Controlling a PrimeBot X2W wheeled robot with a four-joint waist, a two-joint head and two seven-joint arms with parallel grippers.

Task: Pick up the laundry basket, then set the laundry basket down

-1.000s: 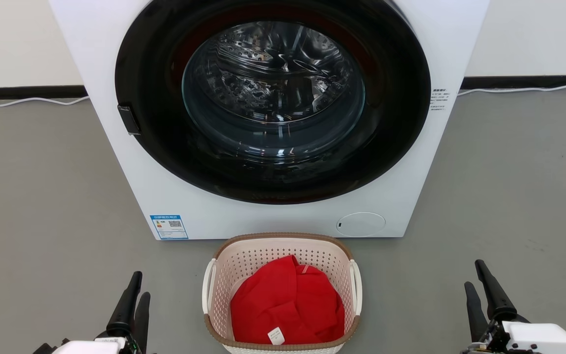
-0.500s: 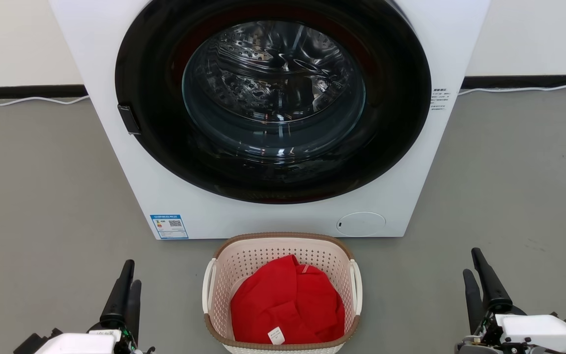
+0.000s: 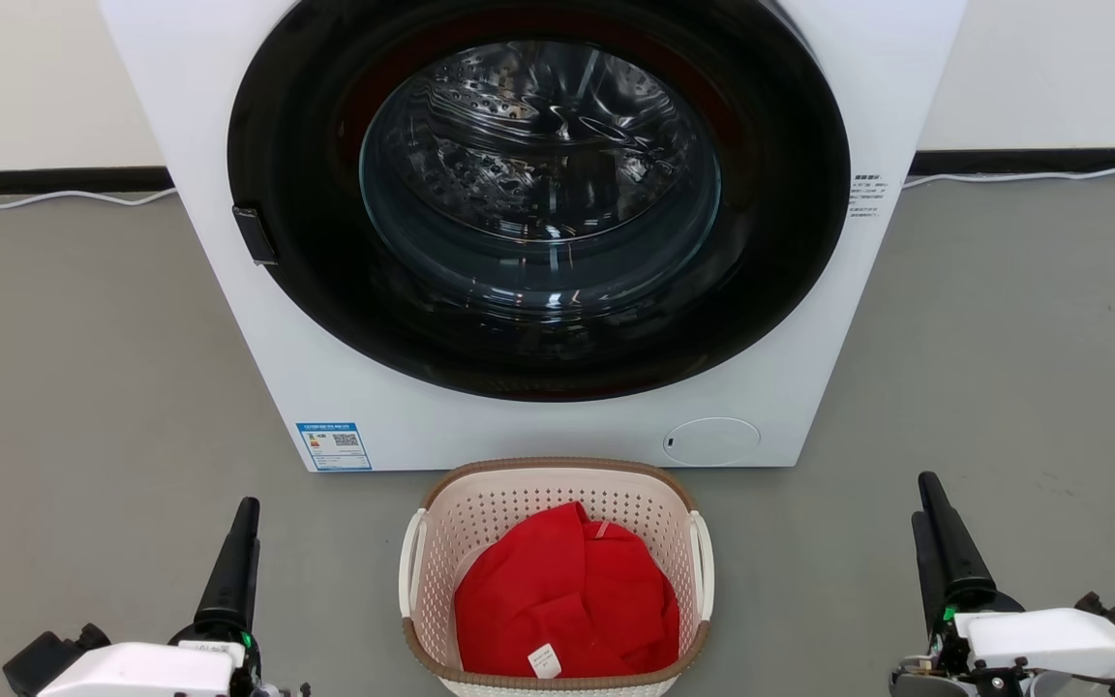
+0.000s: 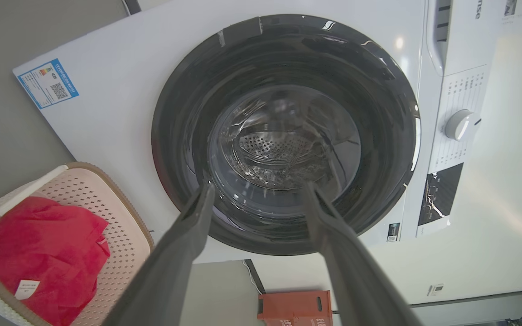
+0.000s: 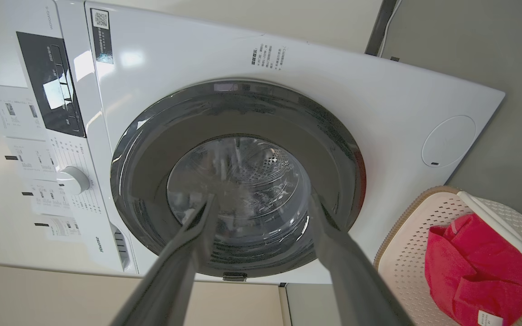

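The laundry basket [image 3: 509, 508] stands on the grey floor in front of the washer, cream with perforated walls, a brown rim and white side handles. A red cloth [image 3: 567, 590] lies in it. My left gripper [image 3: 248, 508] hangs open to the basket's left, well apart from it, seen edge-on. On the other side my right gripper [image 3: 923, 499] is open too, farther from the basket. In the left wrist view the open left gripper [image 4: 258, 188] points at the washer door, with the basket [image 4: 107, 199] at lower left. The right gripper [image 5: 262, 199] is likewise spread and empty, the basket [image 5: 406, 253] at lower right.
A white front-loading washer [image 3: 345, 416] with a dark round glass door [image 3: 538, 184] stands just behind the basket. White cables [image 3: 54, 198] run along the wall base. A red box [image 4: 295, 308] sits on the floor beside the washer. Grey floor lies on both sides.
Both grippers have moved forward, up the head view. The left one has also shifted slightly left and turned edge-on. The basket has not moved.
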